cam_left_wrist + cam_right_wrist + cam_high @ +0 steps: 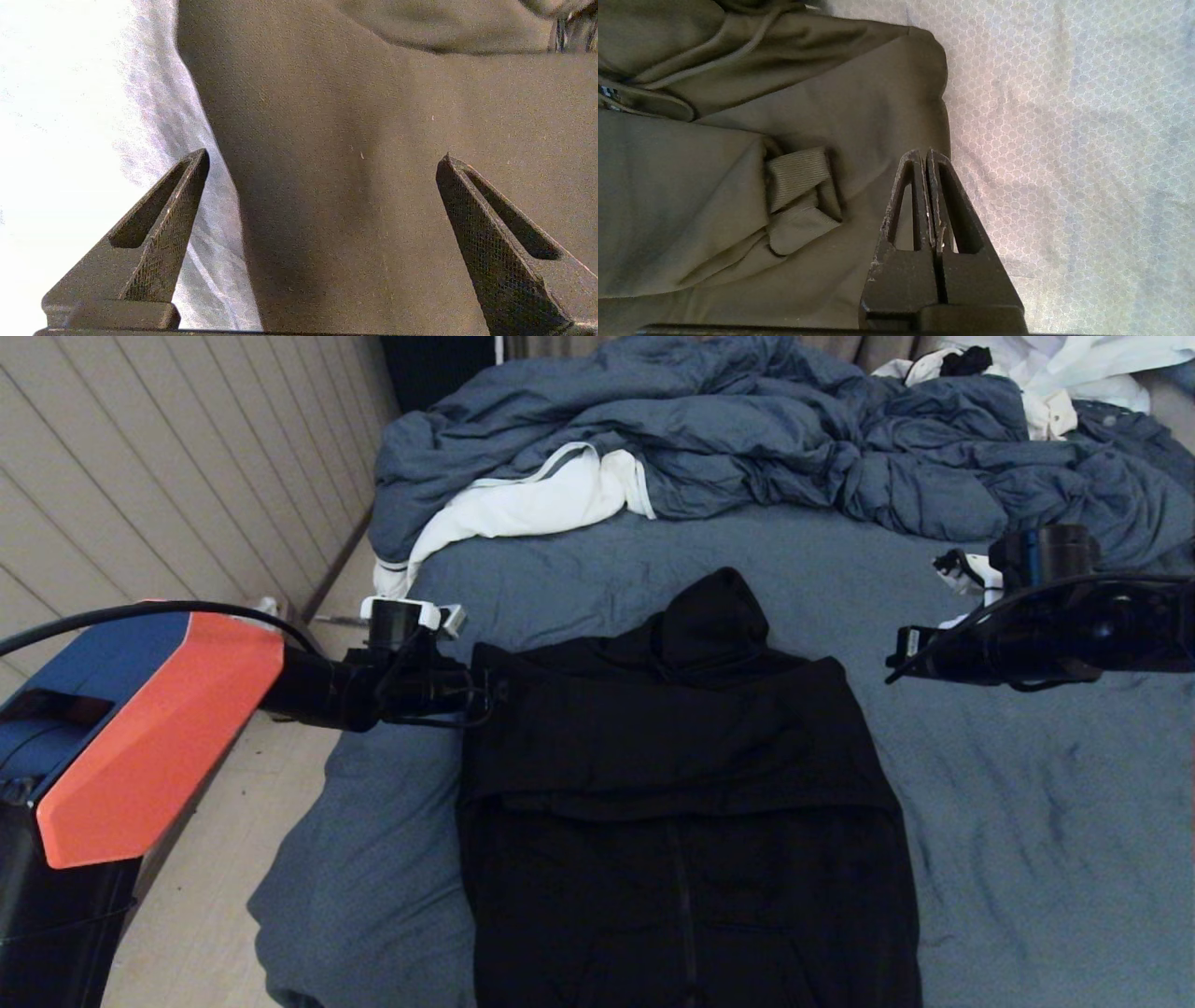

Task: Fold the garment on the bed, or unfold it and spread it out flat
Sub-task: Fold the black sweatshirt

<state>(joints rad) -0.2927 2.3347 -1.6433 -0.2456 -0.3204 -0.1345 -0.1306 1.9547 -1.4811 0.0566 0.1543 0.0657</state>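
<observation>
The black hooded garment (681,803) lies in the middle of the bed (1027,859), hood toward the far side, sleeves folded across the chest, zipper running down the front. My left gripper (490,691) hovers at the garment's left shoulder edge. In the left wrist view the left gripper (324,156) is open, its fingers spread over the garment's fabric (373,186) with nothing between them. My right gripper (898,663) hangs above the bed beside the garment's right shoulder. The right wrist view shows the right gripper (926,151) shut and empty over the garment's edge, near a ribbed cuff (798,196).
A rumpled blue-grey duvet (747,439) with white lining (523,509) is piled across the far side of the bed. White clothing (1064,373) lies at the far right corner. A slatted wall (168,476) and pale floor (215,859) run along the bed's left side.
</observation>
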